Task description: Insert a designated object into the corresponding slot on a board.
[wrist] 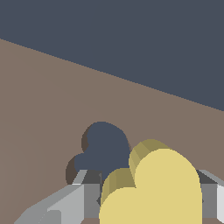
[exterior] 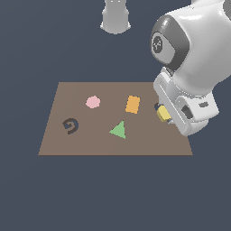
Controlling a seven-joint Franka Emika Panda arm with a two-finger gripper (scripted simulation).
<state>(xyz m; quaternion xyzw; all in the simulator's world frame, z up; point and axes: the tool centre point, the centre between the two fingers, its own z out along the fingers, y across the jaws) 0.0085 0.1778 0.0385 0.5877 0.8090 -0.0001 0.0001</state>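
A pale-yellow heart block (wrist: 153,188) fills the close part of the wrist view, held between grey fingers (wrist: 70,201). My gripper (exterior: 163,115) is shut on it, and the block (exterior: 163,113) hangs tilted just above the brown board (exterior: 90,144) near the edge at the exterior view's right. Just beyond the block lies the dark heart-shaped slot (wrist: 103,153), uncovered for the most part, with the heart overlapping its near side. In the exterior view only a sliver of the slot (exterior: 157,107) shows beside my hand.
On the board lie a pink hexagon (exterior: 93,102), an orange rectangle (exterior: 132,104) and a green triangle (exterior: 118,130). A dark G-shaped cutout (exterior: 70,126) is at the exterior view's left. The arm's grey base (exterior: 115,18) stands beyond the board.
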